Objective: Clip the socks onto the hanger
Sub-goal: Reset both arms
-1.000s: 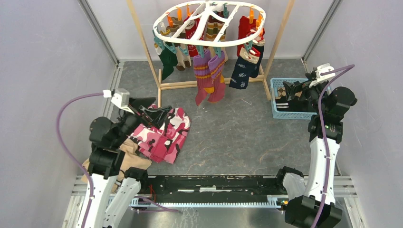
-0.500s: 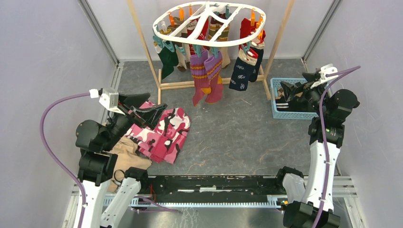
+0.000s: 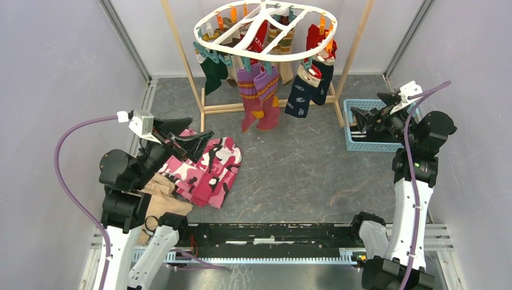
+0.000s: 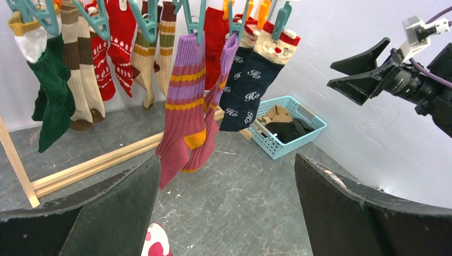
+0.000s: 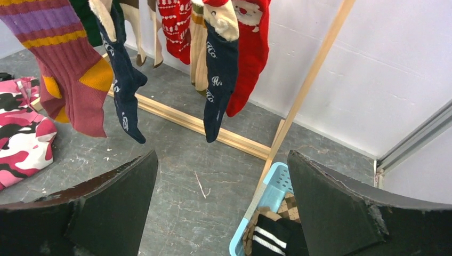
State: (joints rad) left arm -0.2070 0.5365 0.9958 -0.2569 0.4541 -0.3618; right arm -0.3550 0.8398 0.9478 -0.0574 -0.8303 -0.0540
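Pale plain walls (image 3: 54,90) with aluminium corner profiles enclose the cell on three sides. The tabletop (image 3: 302,175) is a grey, mottled, stone-patterned sheet.

In the top view, a light wooden rack (image 3: 181,54) stands at 12 o'clock. The hanger (image 3: 290,55) hangs inside it, and the socks (image 3: 256,96) are clipped to the hanger and clear of the surface. A pink camouflage cloth (image 3: 208,169) lies at 8 o'clock. A blue basket (image 3: 349,121) sits at 2 o'clock.

The left gripper (image 3: 202,138) is above the cloth with its jaws apart and empty. The right gripper (image 3: 366,109) is over the basket with its jaws apart and empty.
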